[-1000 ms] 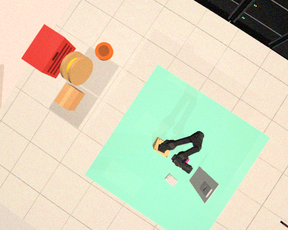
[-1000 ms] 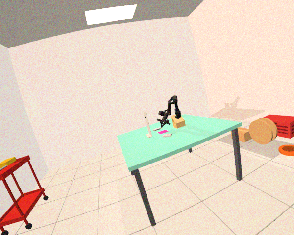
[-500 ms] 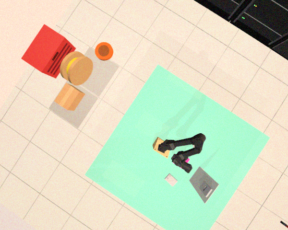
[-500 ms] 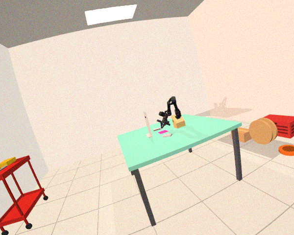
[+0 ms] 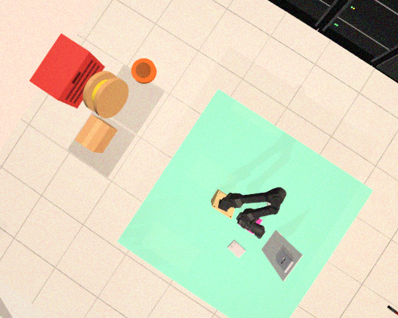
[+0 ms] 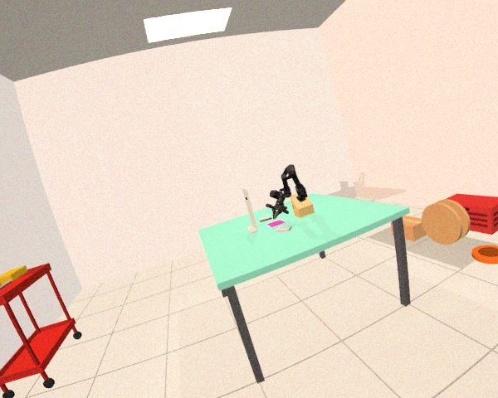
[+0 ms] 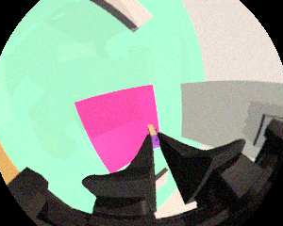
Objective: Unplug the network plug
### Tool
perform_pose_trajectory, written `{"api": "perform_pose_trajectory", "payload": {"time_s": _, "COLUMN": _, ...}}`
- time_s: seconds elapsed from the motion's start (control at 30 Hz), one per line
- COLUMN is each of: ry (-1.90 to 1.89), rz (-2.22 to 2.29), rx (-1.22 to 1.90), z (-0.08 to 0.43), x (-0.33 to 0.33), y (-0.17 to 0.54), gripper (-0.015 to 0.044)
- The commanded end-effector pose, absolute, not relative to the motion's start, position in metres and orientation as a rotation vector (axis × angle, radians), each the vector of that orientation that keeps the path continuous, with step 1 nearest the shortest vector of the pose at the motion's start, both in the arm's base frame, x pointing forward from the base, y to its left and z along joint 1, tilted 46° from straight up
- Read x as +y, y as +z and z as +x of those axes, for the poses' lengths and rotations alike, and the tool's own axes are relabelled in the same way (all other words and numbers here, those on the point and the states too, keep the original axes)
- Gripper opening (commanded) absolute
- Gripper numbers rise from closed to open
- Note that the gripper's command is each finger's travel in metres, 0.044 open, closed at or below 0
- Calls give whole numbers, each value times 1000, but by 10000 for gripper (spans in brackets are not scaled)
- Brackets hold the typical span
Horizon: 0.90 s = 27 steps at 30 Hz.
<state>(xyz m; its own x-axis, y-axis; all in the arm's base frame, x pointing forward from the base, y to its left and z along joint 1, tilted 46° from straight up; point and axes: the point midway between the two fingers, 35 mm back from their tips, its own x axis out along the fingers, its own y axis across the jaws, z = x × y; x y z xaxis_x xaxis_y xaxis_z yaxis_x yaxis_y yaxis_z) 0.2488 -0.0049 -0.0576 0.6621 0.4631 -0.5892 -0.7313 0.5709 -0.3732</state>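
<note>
Jaws of the gripper [image 7: 156, 149] were nearly shut on the plug [image 7: 153, 136], held above the pink square [image 7: 119, 122].

Plug [image 7: 153, 136] mostly hidden between pincer [image 7: 156, 153] fingers; only small tip shows.

Green table [image 6: 326, 222] (pink square [image 6: 276, 223], panel [image 6: 249, 210]).

The top camera looked down from high over the mint-green table [image 5: 192, 191]. The exterior camera stood far off, facing it. The wrist camera hung close above the table, unlike both others.
</note>
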Motion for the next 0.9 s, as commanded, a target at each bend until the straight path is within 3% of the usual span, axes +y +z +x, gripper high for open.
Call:
{"api": "perform_pose_trajectory", "payload": {"time_s": 0.0, "ry": 729, "rz": -636, "rx": 469, "z": 248, "x": -3, "y": -61, "gripper": 0}}
{"api": "perform_pose_trajectory", "payload": {"time_s": 0.87, "ry": 727, "rz": -631, "rx": 462, "z": 247, "x": 11, "y": -68, "gripper": 0}}
